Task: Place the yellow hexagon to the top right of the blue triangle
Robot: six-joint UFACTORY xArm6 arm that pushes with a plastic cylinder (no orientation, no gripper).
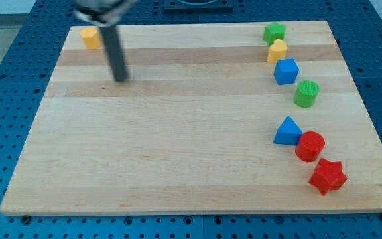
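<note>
The yellow hexagon (90, 38) lies near the board's top left corner. The blue triangle (287, 131) lies at the view's right, below the middle. My tip (120, 78) stands a little below and to the right of the yellow hexagon, apart from it, and far to the left of the blue triangle. The rod looks blurred.
At the view's right: a green star (274, 31), a yellow heart-like block (277, 50), a blue cube (286, 71), a green cylinder (306, 93), a red cylinder (310, 146) touching the triangle, and a red star (327, 176). The wooden board (178, 133) lies on a blue perforated table.
</note>
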